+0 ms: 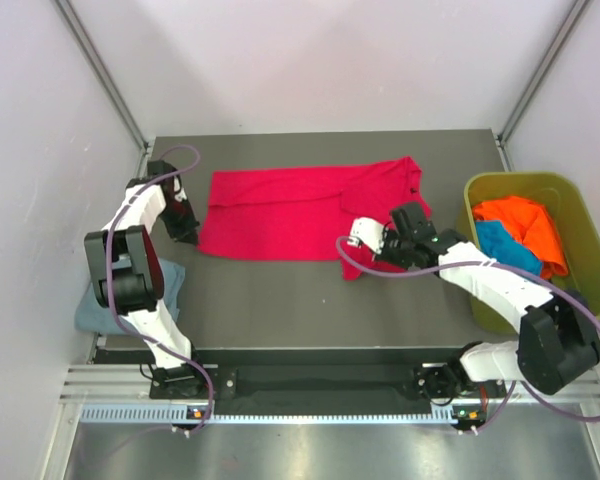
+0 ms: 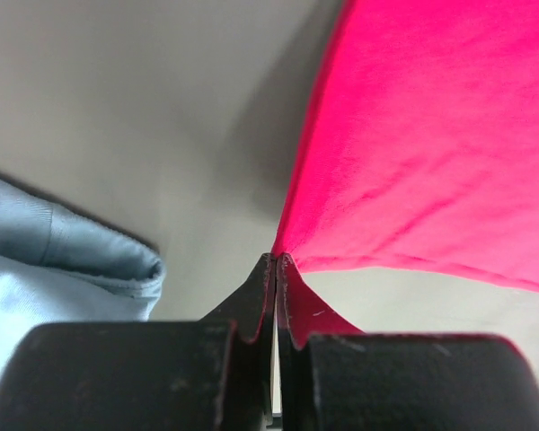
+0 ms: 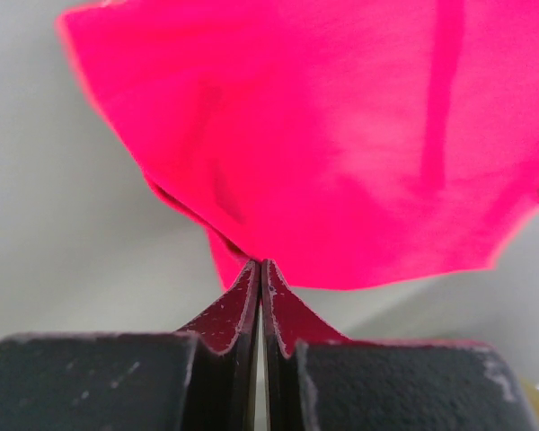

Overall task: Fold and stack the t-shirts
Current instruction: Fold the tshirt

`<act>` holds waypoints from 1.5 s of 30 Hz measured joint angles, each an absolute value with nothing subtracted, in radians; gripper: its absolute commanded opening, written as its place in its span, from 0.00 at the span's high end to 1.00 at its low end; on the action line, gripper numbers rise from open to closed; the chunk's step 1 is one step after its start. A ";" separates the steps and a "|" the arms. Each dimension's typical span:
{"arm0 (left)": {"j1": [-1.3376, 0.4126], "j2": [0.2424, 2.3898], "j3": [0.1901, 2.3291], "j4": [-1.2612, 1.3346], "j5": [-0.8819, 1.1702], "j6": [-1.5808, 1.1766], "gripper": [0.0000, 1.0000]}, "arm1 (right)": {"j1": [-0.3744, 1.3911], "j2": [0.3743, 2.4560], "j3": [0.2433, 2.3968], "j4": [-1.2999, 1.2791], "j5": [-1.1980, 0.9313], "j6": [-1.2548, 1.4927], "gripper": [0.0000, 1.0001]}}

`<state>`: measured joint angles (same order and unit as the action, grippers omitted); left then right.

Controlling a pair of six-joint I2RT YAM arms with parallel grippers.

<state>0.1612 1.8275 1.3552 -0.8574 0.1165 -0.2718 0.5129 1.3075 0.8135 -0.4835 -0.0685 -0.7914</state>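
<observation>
Both pairs of jaws are pinched shut on cloth: the left gripper (image 2: 276,260) on the near left corner of the crimson t-shirt (image 1: 280,215), the right gripper (image 3: 260,262) on its near right corner. On the dark table (image 1: 280,310) the shirt lies spread at centre. An olive-green bin (image 1: 515,183) at right holds the orange t-shirt (image 1: 525,222) and turquoise t-shirt (image 1: 505,245). The grey-blue t-shirt (image 1: 100,310) lies near left. For a clean fold, both arms should likely lift level, keeping the near edge taut.

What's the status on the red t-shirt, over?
Left end effector shut on crimson red cloth t-shirt, near left corner. Right end effector shut on its near right edge. Nothing in the way.
</observation>
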 measured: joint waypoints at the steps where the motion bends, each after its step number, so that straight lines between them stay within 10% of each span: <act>1: 0.161 1.821 1.364 -0.858 0.123 -0.272 1.00 | 0.505 1.308 0.836 -0.485 -0.068 -0.790 1.00; 45: 0.086 2.237 2.045 -0.800 0.161 -0.224 1.00 | 0.276 1.974 1.731 -0.359 -0.008 -0.766 1.00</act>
